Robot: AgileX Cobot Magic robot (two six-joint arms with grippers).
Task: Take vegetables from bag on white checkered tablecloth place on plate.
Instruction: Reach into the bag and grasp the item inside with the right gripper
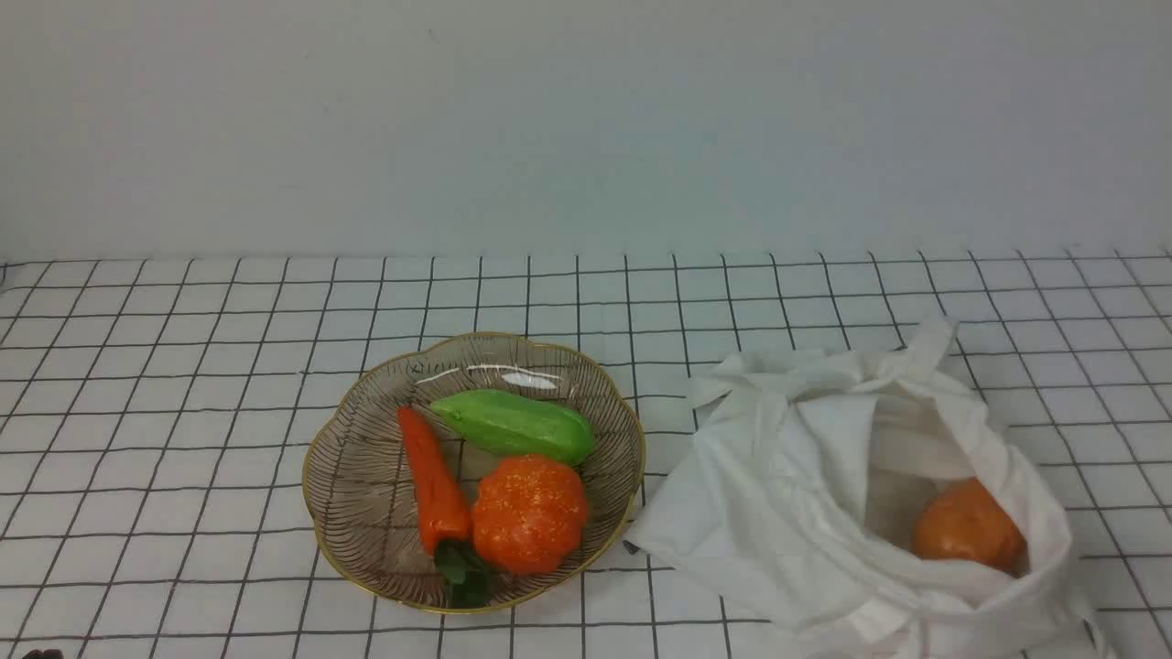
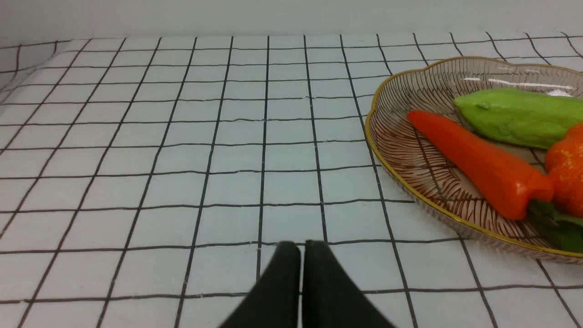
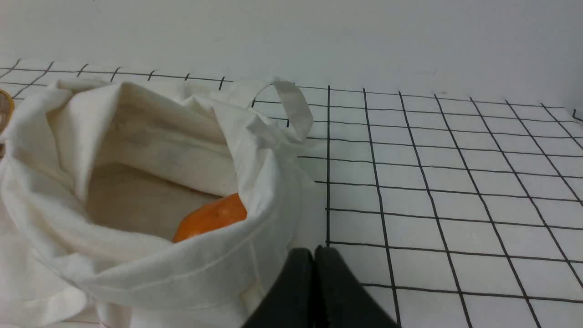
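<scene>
The front camera looks forward and down across the white black-gridded tablecloth (image 1: 183,366) to its far edge, while both wrist cameras sit low and close, the left sharing with it the scalloped gold-rimmed glass plate (image 2: 410,150), the right the soft white cloth bag (image 3: 182,273).

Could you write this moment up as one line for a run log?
plate: carrot, green vegetable, pumpkin | bag: round orange item inside | left end effector: shut, empty | right end effector: shut, empty, by bag

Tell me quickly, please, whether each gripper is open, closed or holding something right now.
Left gripper: closed, holding nothing, above the white black-gridded tablecloth.
Right gripper: closed, holding nothing, near the soft white cloth bag.
</scene>
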